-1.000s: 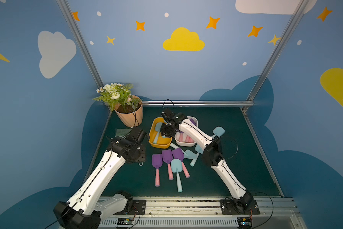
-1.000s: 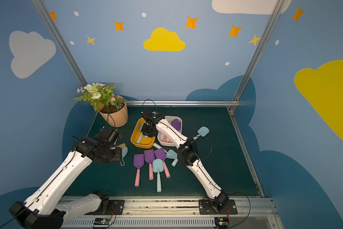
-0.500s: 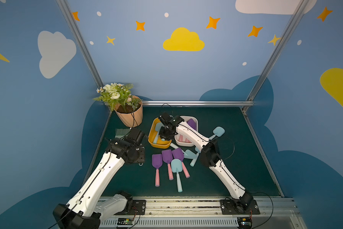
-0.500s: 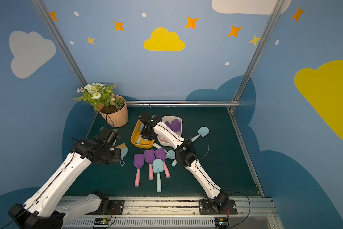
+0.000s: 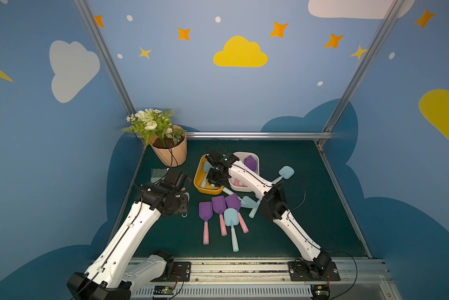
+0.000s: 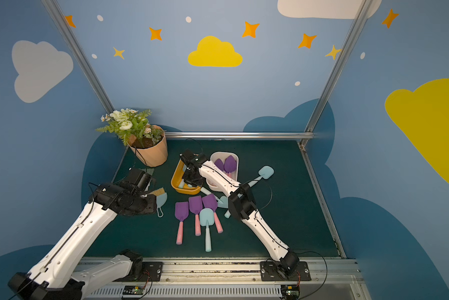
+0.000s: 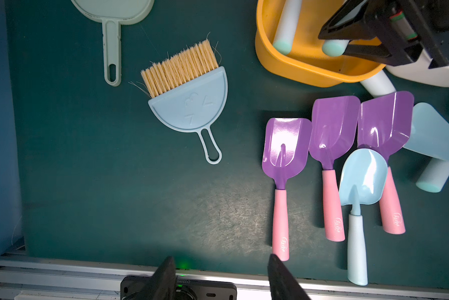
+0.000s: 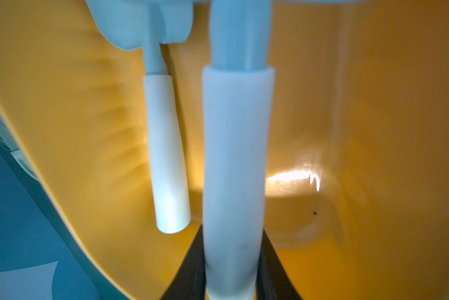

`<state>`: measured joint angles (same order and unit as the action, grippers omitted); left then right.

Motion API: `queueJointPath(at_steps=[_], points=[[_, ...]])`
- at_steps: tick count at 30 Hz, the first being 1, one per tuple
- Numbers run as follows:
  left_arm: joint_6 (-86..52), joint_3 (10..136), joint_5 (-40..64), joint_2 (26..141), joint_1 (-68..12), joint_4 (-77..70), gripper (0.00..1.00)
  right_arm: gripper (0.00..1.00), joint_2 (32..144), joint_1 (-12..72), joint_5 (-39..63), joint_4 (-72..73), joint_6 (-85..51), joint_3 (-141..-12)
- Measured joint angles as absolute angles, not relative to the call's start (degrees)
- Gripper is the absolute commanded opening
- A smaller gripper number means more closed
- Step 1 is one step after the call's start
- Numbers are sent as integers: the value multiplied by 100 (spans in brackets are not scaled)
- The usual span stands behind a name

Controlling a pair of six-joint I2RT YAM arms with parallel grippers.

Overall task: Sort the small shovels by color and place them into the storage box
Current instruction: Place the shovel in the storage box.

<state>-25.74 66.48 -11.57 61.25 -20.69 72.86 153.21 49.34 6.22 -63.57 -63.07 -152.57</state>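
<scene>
Dark green mat (image 5: 309, 220) inside blue walls (image 5: 244, 104) painted with clouds and stars, metal rail (image 5: 244, 267) along the front. Right gripper (image 8: 231, 259) clenched on the handle of a blue shovel (image 8: 233, 155) inside the yellow tub (image 5: 207, 191); left gripper (image 7: 222, 270) spread, empty, above the mat. Purple shovels (image 5: 250, 163) in the white tub (image 5: 240, 189); loose shovels (image 5: 219, 205), purple and blue, mid-mat.

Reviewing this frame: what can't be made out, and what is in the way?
The held blue shovel: blade cut off at the right wrist view's edge; the right arm covers it in both top views.
The white tub: the right arm covers part of it in both top views, so its shovel count is unclear.
The left gripper: hidden beneath the left arm in both top views.
</scene>
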Motion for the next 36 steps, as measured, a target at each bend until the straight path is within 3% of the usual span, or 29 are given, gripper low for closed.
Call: queueJointPath(at_steps=[36], points=[[-2571,6648,-1157,6110,-2060,7284,49,0,15541,4960,893,-6285,-6479,-15279]])
